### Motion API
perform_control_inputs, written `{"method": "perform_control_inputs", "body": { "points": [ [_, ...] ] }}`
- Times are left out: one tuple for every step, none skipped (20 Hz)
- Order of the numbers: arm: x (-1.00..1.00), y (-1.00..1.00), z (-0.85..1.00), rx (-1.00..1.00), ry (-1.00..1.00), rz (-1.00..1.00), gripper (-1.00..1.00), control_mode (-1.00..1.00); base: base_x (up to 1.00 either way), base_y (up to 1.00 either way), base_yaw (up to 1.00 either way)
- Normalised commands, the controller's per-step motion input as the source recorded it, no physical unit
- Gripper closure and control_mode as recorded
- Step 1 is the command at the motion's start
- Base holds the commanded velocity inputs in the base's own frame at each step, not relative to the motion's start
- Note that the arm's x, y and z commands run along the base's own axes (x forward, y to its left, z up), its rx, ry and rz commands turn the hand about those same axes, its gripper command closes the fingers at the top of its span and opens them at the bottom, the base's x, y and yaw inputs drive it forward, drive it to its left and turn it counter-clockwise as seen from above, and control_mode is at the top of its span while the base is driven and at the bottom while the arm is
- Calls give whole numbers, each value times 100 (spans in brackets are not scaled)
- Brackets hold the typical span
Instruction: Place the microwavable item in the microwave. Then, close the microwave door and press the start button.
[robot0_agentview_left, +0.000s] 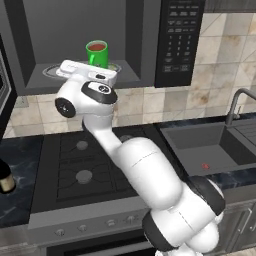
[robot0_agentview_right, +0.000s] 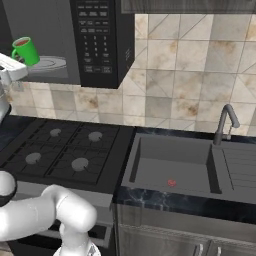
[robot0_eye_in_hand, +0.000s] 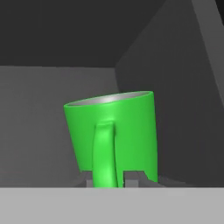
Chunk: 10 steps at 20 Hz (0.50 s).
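A white robot arm reaches up from the stove into an open black microwave (robot0_agentview_left: 60, 45). Its gripper (robot0_eye_in_hand: 110, 177) is pinched on the handle of a small green mug (robot0_agentview_left: 97, 54), which stands nearly upright, leaning slightly, inside the grey cavity above the round glass turntable (robot0_agentview_right: 50, 63); whether its base rests on the glass cannot be told. The mug lies straight ahead of the gripper, handle facing the hand, dark liquid showing at its rim. The keypad panel (robot0_agentview_left: 179, 40) sits to the right. Below are the gas stove (robot0_agentview_right: 60, 150), a sink (robot0_agentview_right: 175, 170) with faucet (robot0_agentview_right: 226, 122), and a bottle (robot0_agentview_left: 6, 180) on the worktop at far left. Nothing blocks a straight withdrawal.
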Motion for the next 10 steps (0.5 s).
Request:
{"method": "perform_control_inputs", "body": {
  "points": [
    [69,19,0,0,20,0,100,-100,0,0,0],
    [66,21,0,0,20,0,100,-100,0,0,0],
    [63,25,0,0,21,0,100,-100,0,0,0],
    [60,28,0,0,22,0,100,-100,0,0,0],
    [59,34,0,0,21,0,100,-100,0,0,0],
    [57,38,0,0,21,0,100,-100,0,0,0],
    [56,42,0,0,21,0,100,-100,0,0,0],
    [55,45,0,0,22,0,100,-100,0,0,0],
    [50,42,0,0,22,0,100,-100,0,0,0],
    [46,40,0,0,21,0,100,-100,0,0,0]
  ]
}}
